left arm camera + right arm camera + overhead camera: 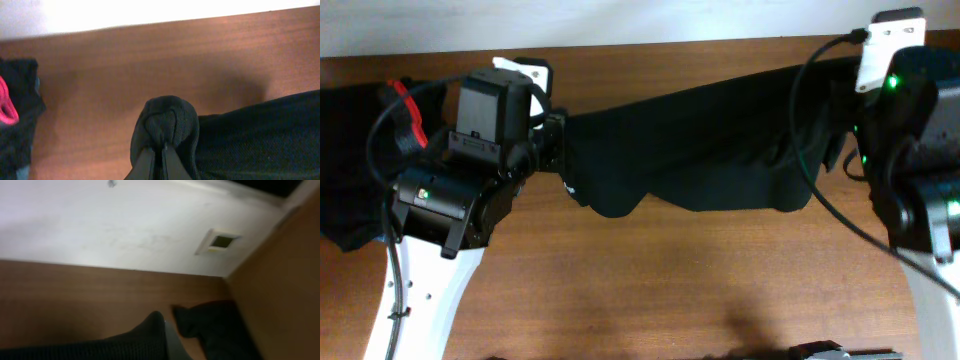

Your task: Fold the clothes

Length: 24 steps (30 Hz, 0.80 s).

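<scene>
Left gripper (162,150) is clamped tight on a bunched end of a black garment (720,150); in the left wrist view the fabric balloons over its fingertips (150,162). Right gripper (170,342) is mostly buried under cloth, which peaks at its tip, and it is closed on the garment's other end. The garment spans between the two arms across the far half of the table, lower edge sagging in a curve, right end running under the right arm.

More clothes (350,170) lie heaped at the table's left edge, black with a red-orange band (7,102) showing. Another dark cloth (215,325) sits in the far right corner.

There is a small white mark near the garment's left end, too small to read. No other legible text.

Green lights glow on both arms. The table (670,290) is red-brown wood grain, with a white wall (100,225) behind carrying a pale wall plate (220,241) and a tan wooden side panel (285,280) at the right.
</scene>
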Tool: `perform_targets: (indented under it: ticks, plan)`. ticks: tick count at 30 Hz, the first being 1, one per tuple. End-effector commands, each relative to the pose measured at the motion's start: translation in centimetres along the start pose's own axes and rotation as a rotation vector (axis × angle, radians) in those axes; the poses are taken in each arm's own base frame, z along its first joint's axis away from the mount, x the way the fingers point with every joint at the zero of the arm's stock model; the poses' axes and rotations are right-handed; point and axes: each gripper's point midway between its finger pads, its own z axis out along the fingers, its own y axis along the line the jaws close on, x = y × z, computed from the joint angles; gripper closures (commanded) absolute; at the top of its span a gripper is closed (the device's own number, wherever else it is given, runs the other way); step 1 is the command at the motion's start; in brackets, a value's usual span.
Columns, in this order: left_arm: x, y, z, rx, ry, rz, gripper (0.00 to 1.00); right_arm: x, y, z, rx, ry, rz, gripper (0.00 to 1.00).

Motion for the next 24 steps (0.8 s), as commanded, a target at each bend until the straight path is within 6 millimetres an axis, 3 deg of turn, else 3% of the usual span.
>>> perform_targets:
  ticks: [1,5,8,9,10,11,12,13,15,19,24]
  plan:
    - [0.3,1.4,-0.5,-0.056,0.010,-0.131,0.99,0.9,2.4,3.9,-0.116,0.059,-0.029,0.96]
    - [1.7,1.5,1.3,-0.082,0.084,-0.129,0.99,3.7,6.2,9.3,-0.228,0.164,-0.079,0.96]
    - [2.3,2.2,3.7,-0.146,0.123,-0.117,0.99,5.6,9.1,14.6,-0.278,0.211,-0.048,0.96]
    - [2.5,2.7,4.8,-0.182,0.133,-0.110,0.99,6.2,9.9,16.2,-0.287,0.221,-0.029,0.91]
    - [2.5,3.1,5.7,-0.212,0.139,-0.105,0.96,6.9,10.6,17.8,-0.291,0.233,-0.004,0.69]
    - [2.6,3.7,7.2,-0.267,0.150,-0.094,0.53,8.6,11.8,20.1,-0.296,0.270,0.028,0.34]
    - [2.7,4.2,8.3,-0.304,0.159,-0.086,0.28,9.8,12.5,20.9,-0.314,0.297,0.026,0.28]
    - [2.8,4.6,9.2,-0.332,0.169,-0.081,0.14,11.1,13.1,21.6,-0.324,0.334,0.024,0.17]
    - [3.3,5.2,10.8,-0.357,0.194,-0.082,0.01,13.0,13.5,21.9,-0.329,0.398,0.015,0.02]
    - [4.1,6.9,12.7,-0.392,0.238,-0.102,0.01,14.9,13.1,20.9,-0.316,0.483,-0.006,0.01]
    - [4.2,7.9,12.7,-0.408,0.243,-0.120,0.01,15.3,12.7,17.3,-0.362,0.559,-0.014,0.01]
